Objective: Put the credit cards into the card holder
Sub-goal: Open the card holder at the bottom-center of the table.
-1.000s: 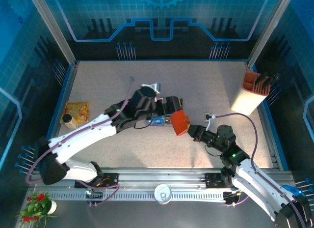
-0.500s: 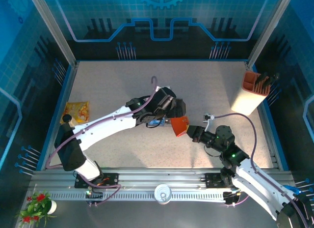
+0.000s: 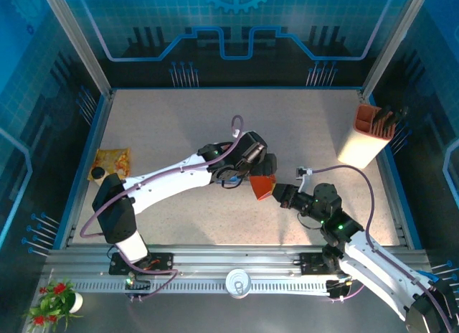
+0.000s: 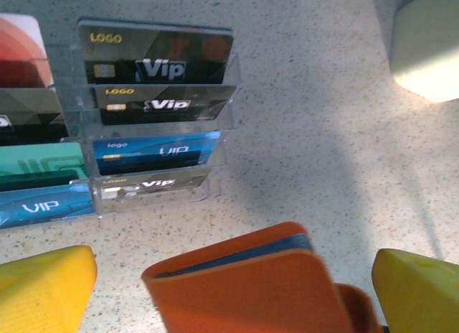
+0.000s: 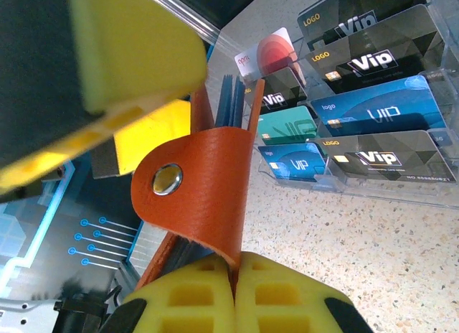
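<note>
The right jaws pinch the card holder [image 5: 208, 182], left jaws gape wide before credit cards [image 4: 161, 60] printed "LOGO" and "Vip".

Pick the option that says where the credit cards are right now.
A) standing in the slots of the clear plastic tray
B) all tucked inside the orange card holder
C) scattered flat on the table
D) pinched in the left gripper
A: the left wrist view shows the credit cards standing in the tiered slots of the clear plastic tray, with the orange card holder apart from them, nearer the camera.
</note>
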